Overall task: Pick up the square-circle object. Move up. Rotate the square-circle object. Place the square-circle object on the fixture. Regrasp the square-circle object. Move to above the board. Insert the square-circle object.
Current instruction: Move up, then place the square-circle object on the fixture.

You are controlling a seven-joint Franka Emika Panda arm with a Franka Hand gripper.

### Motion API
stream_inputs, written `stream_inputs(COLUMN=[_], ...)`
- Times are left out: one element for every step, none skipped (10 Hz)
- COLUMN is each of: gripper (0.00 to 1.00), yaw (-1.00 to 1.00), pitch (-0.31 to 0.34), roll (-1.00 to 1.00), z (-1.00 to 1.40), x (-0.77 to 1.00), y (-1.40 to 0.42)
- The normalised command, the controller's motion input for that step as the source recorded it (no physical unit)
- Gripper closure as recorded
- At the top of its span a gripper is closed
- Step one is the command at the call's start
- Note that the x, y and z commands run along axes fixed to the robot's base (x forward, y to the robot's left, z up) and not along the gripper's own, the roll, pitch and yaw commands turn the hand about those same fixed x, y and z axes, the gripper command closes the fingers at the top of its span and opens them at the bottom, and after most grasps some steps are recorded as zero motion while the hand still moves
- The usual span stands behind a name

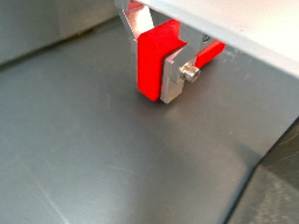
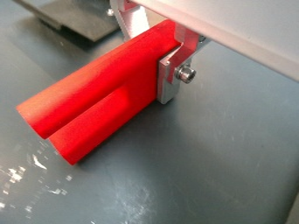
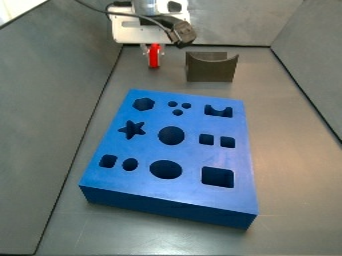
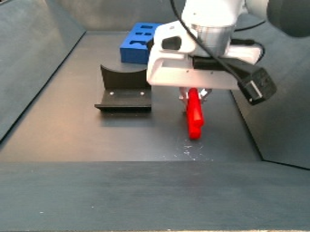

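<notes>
The square-circle object is a bright red elongated block (image 2: pixel 100 96), seen end-on in a wrist view (image 1: pixel 152 66). My gripper (image 1: pixel 158 63) is shut on it, silver fingers (image 2: pixel 176 77) clamping it near one end. In a side view the red piece (image 4: pixel 194 116) is held level in the gripper (image 4: pixel 194 91), close to the grey floor. In a side view it (image 3: pixel 152 54) sits left of the fixture (image 3: pixel 209 66), apart from it. The fixture (image 4: pixel 122 91) also shows as a dark bracket. The blue board (image 3: pixel 174 150) lies nearer the camera, and its end shows in a side view (image 4: pixel 140 37).
Grey walls enclose the floor in both side views. A dark flat plate (image 2: pixel 70 22) lies on the floor beyond the red piece. The gripper's white body and black cable (image 4: pixel 248 86) hang above the piece.
</notes>
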Motion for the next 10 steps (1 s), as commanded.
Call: stream_inputs(gripper=[1.0, 1.0, 1.0, 1.0, 1.0, 1.0, 1.0, 1.0, 1.0, 1.0], yaw=[0.0, -0.01, -0.01, -0.01, 0.0, 0.0, 0.0, -0.01, -0.01, -0.02], pitch=[0.027, 0.041, 0.052, 0.052, 0.0, -0.013, 0.013, 0.021, 0.028, 0.034], roll=[0.0, 0.01, 0.01, 0.02, 0.0, 0.01, 0.01, 0.02, 0.03, 0.04], z=[0.75, 0.59, 0.39, 0.24, 1.0, 1.0, 1.0, 1.0, 1.0, 1.0], x=[-0.03, -0.02, -0.01, -0.02, 0.0, 0.01, 0.0, -0.01, -0.02, -0.02], y=[0.0, 0.01, 0.01, 0.01, 0.0, 0.0, 0.0, 0.0, 0.01, 0.01])
